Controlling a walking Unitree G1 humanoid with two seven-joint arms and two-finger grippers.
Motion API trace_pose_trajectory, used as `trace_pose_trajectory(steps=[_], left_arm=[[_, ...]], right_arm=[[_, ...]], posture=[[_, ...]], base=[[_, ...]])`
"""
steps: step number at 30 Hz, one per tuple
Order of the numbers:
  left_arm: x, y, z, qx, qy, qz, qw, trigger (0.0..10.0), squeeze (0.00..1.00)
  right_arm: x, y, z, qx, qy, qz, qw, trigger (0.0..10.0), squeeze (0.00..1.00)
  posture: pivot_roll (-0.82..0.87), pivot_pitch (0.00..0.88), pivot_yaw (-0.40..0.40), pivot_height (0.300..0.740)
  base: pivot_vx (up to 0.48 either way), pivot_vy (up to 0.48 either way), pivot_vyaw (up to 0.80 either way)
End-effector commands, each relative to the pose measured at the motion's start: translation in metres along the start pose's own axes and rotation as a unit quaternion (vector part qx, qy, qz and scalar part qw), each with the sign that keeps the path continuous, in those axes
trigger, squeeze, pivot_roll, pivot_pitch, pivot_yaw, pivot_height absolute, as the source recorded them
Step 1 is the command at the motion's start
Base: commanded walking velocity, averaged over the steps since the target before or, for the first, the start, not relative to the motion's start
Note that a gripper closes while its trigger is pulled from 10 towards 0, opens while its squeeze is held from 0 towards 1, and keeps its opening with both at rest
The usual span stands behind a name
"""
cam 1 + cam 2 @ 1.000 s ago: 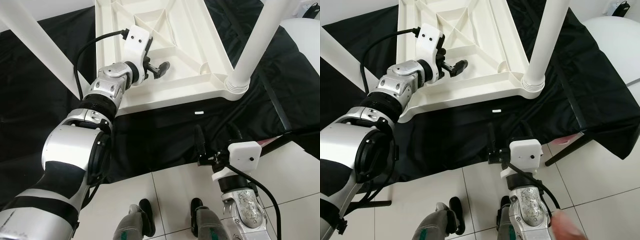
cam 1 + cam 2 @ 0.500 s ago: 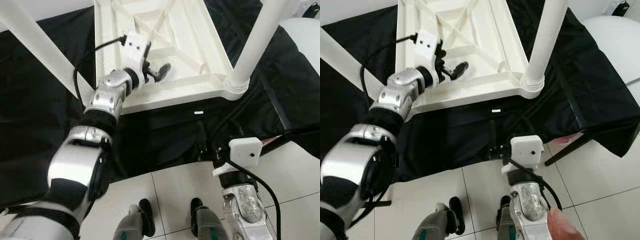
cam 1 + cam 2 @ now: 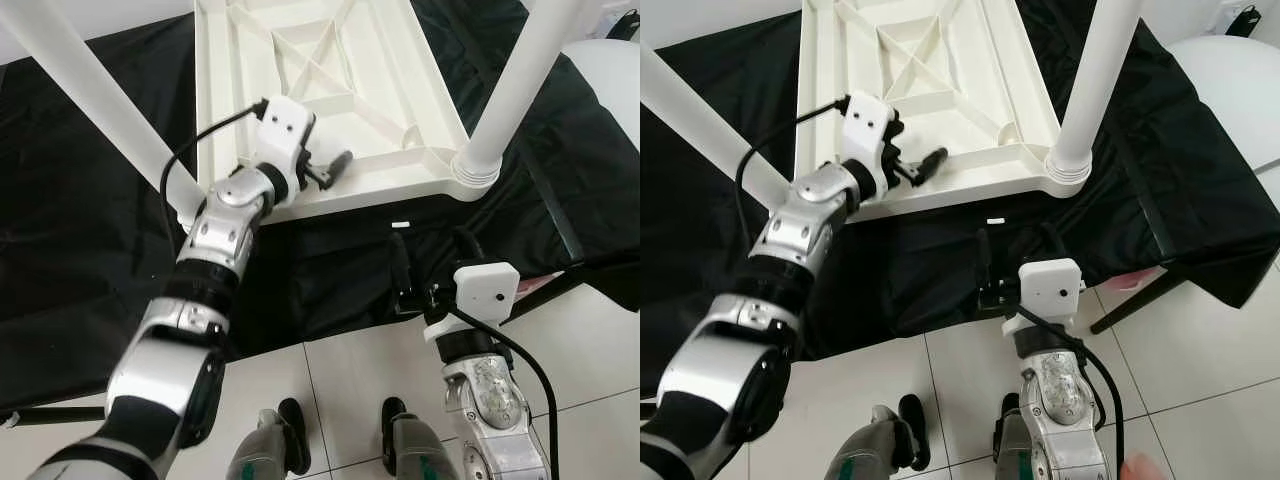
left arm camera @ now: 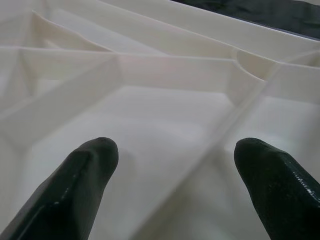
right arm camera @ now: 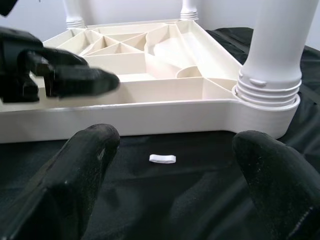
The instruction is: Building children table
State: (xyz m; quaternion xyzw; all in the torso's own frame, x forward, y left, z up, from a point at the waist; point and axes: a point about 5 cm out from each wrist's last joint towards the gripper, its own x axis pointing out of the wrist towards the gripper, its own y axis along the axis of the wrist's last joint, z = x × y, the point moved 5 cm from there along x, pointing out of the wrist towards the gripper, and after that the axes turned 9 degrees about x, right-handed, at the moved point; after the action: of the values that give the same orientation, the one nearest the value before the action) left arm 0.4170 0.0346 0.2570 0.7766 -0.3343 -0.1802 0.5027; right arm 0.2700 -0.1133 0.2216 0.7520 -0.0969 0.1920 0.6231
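White moulded-plastic table upside down on black cloth, legs up | left gripper spread, empty, over its near rim | right gripper spread, empty, just short of the near-right leg | judged light, rigid, slick: take hold at a rib or rim.

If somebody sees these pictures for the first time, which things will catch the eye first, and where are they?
First the white table, lying upside down on a black cloth, its ribbed underside up and white legs standing up from its corners. The open left gripper hovers over its near edge. The open right gripper is lower, above the cloth, near a small white piece.
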Motion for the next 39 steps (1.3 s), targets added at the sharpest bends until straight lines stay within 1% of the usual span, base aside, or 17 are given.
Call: trace_pose_trajectory(steps=[1,2,3,6,13,16,18,19,20,25,26,27,29,31,33,37,39], left_arm=[[-0.004,-0.002,0.007,0.0,-0.03,0.0,1.0,10.0,0.0],[-0.006,-0.001,0.011,0.009,-0.043,0.002,0.999,10.0,0.0],[-0.006,-0.001,0.011,0.009,-0.043,0.002,0.999,10.0,0.0],[-0.008,-0.003,0.019,0.02,-0.071,-0.002,0.997,10.0,0.0],[-0.006,-0.013,0.022,0.037,-0.085,-0.027,0.995,10.0,0.0],[-0.004,-0.013,0.018,0.041,-0.079,-0.038,0.995,10.0,0.0],[-0.002,-0.012,0.01,0.041,-0.064,-0.047,0.996,10.0,0.0],[-0.002,-0.012,0.01,0.041,-0.064,-0.047,0.996,10.0,0.0],[0.0,-0.011,0.005,0.042,-0.051,-0.05,0.997,10.0,0.0],[0.002,-0.009,-0.01,0.024,-0.016,-0.06,0.998,10.0,0.0],[0.002,-0.009,-0.01,0.024,-0.016,-0.06,0.998,10.0,0.0],[0.003,-0.01,-0.021,0.014,0.013,-0.071,0.997,10.0,0.0],[0.003,-0.01,-0.021,0.014,0.013,-0.071,0.997,10.0,0.0],[0.003,-0.011,-0.028,0.007,0.031,-0.081,0.996,10.0,0.0],[0.004,-0.014,-0.031,0.011,0.039,-0.093,0.995,10.0,0.0],[0.005,-0.016,-0.032,0.016,0.043,-0.1,0.994,10.0,0.0],[0.008,-0.017,-0.029,0.023,0.038,-0.106,0.993,10.0,0.0]], right_arm=[[-0.002,-0.003,0.001,0.003,-0.001,-0.004,1.0,10.0,0.0],[-0.001,-0.003,0.002,0.003,-0.002,-0.003,1.0,10.0,0.0],[-0.001,-0.003,0.002,0.003,-0.002,-0.003,1.0,10.0,0.0],[0.0,-0.003,0.003,0.002,-0.002,-0.002,1.0,10.0,0.0],[0.002,-0.003,0.002,0.001,-0.002,0.002,1.0,10.0,0.0],[0.003,-0.003,0.002,0.001,-0.004,0.004,1.0,10.0,0.0],[0.002,-0.003,0.003,0.001,-0.006,0.005,1.0,10.0,0.0],[0.002,-0.003,0.003,0.001,-0.006,0.005,1.0,10.0,0.0],[0.002,-0.003,0.003,0.001,-0.007,0.005,1.0,10.0,0.0],[0.003,-0.003,0.003,0.002,-0.01,0.008,1.0,10.0,0.0],[0.003,-0.003,0.003,0.002,-0.01,0.008,1.0,10.0,0.0],[0.003,-0.003,0.004,0.001,-0.011,0.01,1.0,10.0,0.0],[0.003,-0.003,0.004,0.001,-0.011,0.01,1.0,10.0,0.0],[0.004,-0.003,0.003,0.001,-0.011,0.011,1.0,10.0,0.0],[0.004,-0.003,0.003,0.002,-0.011,0.013,1.0,10.0,0.0],[0.005,-0.003,0.003,0.002,-0.011,0.015,1.0,10.0,0.0],[0.005,-0.002,0.003,0.002,-0.012,0.016,1.0,10.0,0.0]], posture=[[-0.18,0.285,0.135,0.74],[-0.18,0.281,0.136,0.74],[-0.18,0.281,0.136,0.74],[-0.18,0.277,0.137,0.74],[-0.18,0.273,0.144,0.74],[-0.18,0.271,0.153,0.74],[-0.18,0.271,0.156,0.74],[-0.18,0.271,0.156,0.74],[-0.19,0.27,0.159,0.74],[-0.19,0.264,0.163,0.74],[-0.19,0.264,0.163,0.74],[-0.19,0.261,0.165,0.74],[-0.19,0.261,0.165,0.74],[-0.19,0.257,0.166,0.74],[-0.19,0.254,0.168,0.74],[-0.19,0.253,0.172,0.74],[-0.19,0.255,0.176,0.74]], base=[[0.0,0.0,0.0],[0.0,0.0,0.0],[0.0,0.0,0.0],[0.0,0.0,0.0],[0.0,0.0,0.0],[0.0,0.0,0.0],[0.0,0.0,0.0],[0.0,0.0,0.0],[0.0,0.0,0.0],[0.0,0.0,0.0],[0.0,0.0,0.0],[0.0,0.0,0.0],[0.0,0.0,0.0],[0.0,0.0,0.0],[0.0,0.0,0.0],[0.0,0.0,0.0],[0.0,0.0,0.0]])
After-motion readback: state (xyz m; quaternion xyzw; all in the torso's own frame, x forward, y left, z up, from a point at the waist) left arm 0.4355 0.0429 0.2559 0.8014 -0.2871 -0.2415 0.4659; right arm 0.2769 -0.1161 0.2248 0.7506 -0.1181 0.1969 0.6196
